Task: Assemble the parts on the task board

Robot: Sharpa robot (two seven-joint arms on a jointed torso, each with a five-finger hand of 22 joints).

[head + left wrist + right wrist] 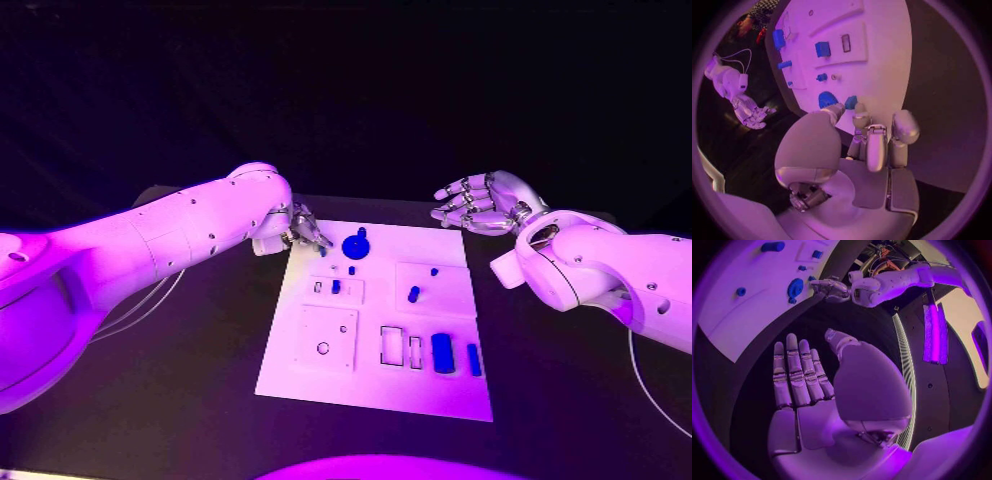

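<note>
On the black table [173, 400] lies the white task board [382, 320]; nearest the robot, its front edge carries two upright blue bars [443, 352] beside two empty rectangular slots [392, 345], with a square plate [326, 338] to their left; farther back a small blue piece [336, 286] sits in a recessed panel, and a blue peg [414, 294] stands in the panel to its right. At the far end a round blue part [356, 246] rests on the board; the left hand [300, 228] hovers just beside it, fingers apart and holding nothing; the right hand [485, 203] hangs off the board's far right corner, fingers loosely spread and empty.
</note>
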